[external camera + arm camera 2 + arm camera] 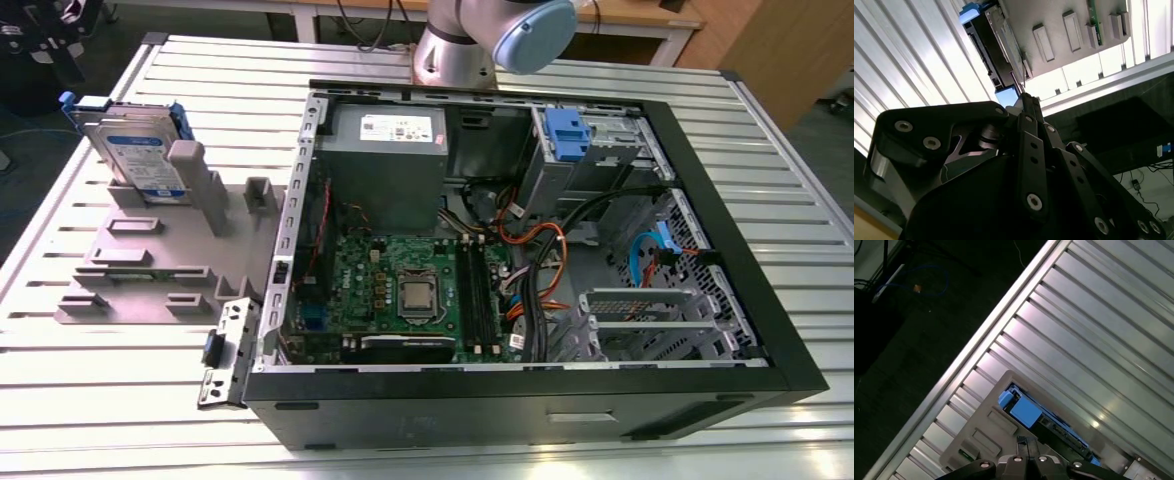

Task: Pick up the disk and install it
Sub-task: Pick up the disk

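Disk and its blue carrier frame stand on edge in a slot of the grey stepped fixture, which lies on the slatted metal table beside the open computer case. Nothing touches the disk in the exterior view, so the step in hand reads as the approach for the pick-up, with the lift and the installation both not yet done. In both wrist views the fingers point down toward the fixture. They look pressed together tip to tip, with nothing between them. The disk lies ahead of the fingertips, seen edge-on, and its nearer blue corner sits just beyond them. The fingers and the carrier look apart rather than touching, though how far above it they hang cannot be told from these angles. By my judgement, a grasp calls for the fingers to part enough to straddle the thin upper edge. They should line up squarely across the disk's flat faces rather than along its length, and settle over it without knocking the grey post that props it up. The drive bay with its fixed blue bracket is inside the case, well away from the fingers and on the far side of the fixture from them. That bay looks to be where the disk belongs.
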`<state>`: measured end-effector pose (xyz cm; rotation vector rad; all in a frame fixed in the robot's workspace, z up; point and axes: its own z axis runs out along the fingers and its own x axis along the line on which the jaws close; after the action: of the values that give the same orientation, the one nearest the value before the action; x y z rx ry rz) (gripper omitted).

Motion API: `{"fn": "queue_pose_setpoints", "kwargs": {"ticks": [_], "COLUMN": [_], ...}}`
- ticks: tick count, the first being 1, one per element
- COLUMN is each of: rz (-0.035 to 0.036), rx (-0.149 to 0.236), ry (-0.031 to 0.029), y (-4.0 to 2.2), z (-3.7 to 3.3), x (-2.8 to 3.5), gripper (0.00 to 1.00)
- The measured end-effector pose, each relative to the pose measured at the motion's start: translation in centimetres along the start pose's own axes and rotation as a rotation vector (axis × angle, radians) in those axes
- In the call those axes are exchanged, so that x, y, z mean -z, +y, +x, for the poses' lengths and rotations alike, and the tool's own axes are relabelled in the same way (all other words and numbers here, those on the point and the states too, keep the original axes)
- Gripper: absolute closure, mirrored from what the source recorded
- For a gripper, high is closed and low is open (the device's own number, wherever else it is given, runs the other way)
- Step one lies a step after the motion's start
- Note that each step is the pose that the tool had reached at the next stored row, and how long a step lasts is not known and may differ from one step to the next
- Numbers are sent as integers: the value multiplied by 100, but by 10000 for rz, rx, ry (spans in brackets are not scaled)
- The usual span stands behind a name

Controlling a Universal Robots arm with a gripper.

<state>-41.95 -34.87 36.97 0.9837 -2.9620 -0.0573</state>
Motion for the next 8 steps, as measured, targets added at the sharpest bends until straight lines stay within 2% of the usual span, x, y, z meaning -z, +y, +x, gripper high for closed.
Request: {"fn": "queue_pose_setpoints", "kwargs": {"ticks": [8], "rz": [5], "rx": [691], "ry": [28], "y": [0], "z": [0], "x": [0], "gripper": [89]}}
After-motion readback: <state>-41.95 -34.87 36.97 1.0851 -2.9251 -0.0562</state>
